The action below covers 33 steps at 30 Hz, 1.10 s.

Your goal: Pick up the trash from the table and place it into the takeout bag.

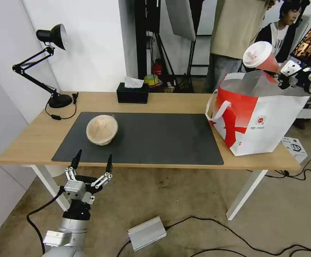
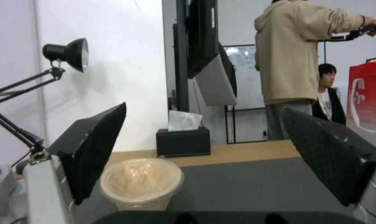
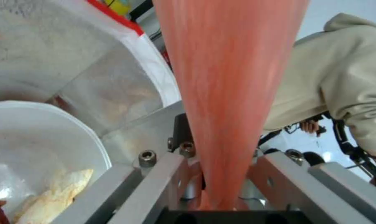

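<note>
Midway through the cleanup, the tall red drink cup hangs tilted over the open mouth of the takeout bag, its white lid leaning toward ten o'clock, its narrow base clamped in the right gripper at the far right of the table. From the right wrist, the cup's red wall runs up between the metal fingers, and a wide white bowl with food scraps already lies inside the foil lining below. The step in hand appears to be the drop: the cup likely needs lowering past the bag's rim before release, and room beside the bowl looks tight. The bag stands close to the table's right edge, at about three o'clock from the dark mat. One beige lidded bowl remains on the mat's left part. The left gripper waits spread wide off the near edge, at six o'clock from that bowl, with open mat between them.
</note>
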Tool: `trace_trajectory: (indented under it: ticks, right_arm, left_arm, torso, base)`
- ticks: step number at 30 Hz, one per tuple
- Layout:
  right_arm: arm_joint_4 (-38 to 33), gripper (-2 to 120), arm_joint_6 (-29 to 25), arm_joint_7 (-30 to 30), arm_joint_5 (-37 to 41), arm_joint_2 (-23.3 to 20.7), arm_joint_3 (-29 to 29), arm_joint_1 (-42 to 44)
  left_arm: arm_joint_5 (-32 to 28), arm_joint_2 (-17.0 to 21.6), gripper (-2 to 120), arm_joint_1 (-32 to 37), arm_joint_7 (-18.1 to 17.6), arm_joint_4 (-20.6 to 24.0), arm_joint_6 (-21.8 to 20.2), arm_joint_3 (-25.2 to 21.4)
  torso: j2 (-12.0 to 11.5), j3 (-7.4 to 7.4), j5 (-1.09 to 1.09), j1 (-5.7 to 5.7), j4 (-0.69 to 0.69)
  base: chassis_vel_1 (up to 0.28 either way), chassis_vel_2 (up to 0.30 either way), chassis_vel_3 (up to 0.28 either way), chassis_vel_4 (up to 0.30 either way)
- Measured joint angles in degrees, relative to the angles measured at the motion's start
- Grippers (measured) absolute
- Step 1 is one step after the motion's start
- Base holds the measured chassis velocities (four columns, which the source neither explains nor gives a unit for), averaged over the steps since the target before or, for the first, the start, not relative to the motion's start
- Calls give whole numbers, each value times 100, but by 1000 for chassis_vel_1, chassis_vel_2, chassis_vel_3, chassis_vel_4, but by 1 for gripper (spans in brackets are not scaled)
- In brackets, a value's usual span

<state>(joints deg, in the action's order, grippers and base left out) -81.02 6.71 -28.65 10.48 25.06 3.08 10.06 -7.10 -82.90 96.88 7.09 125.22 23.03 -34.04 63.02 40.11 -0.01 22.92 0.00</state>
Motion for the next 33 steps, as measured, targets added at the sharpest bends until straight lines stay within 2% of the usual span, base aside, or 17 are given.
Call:
trace_trajectory:
  ticks: [13, 33]
  right_arm:
    - [807, 4, -296, -182, -201, 233, 814, -690]
    - [1451, 4, -535, -373, -598, 416, 1184, -1125]
  left_arm:
    - [4, -34, 100, 95, 0, -20, 83, -21]
    - [18, -30, 100, 116, -1, -45, 98, -22]
  torso:
    - [0, 0, 1, 0, 0]
    - [0, 0, 1, 0, 0]
  base:
    - [0, 0, 0, 0]
    - [0, 0, 0, 0]
